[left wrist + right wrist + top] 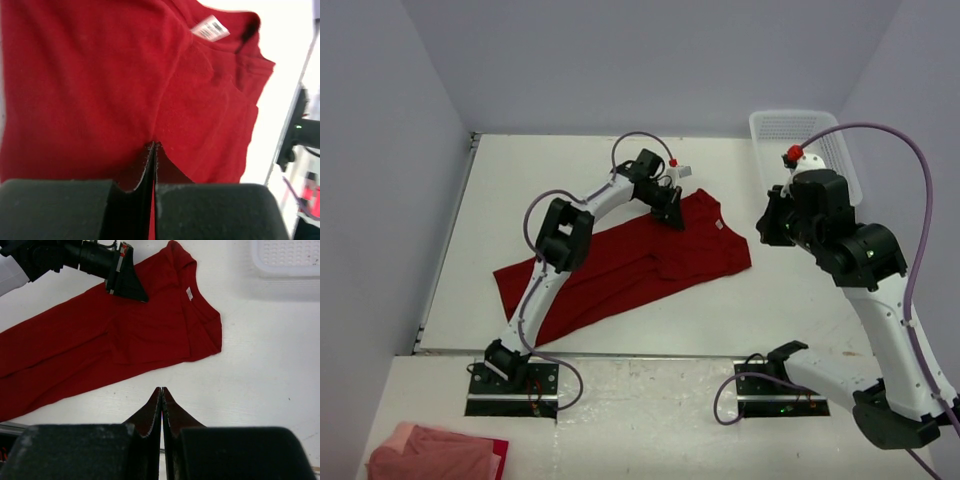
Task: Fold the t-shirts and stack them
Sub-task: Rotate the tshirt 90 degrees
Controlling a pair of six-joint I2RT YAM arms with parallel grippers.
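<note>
Left gripper pinches a thin fold of the red t-shirt, which may slip; right gripper hangs clenched, empty.

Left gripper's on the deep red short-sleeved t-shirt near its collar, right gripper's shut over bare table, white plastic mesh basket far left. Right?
No: the white plastic mesh basket sits at the far right, as the top external view shows. The left gripper is on the deep red short-sleeved t-shirt near its collar; the right gripper is shut over bare table.
</note>
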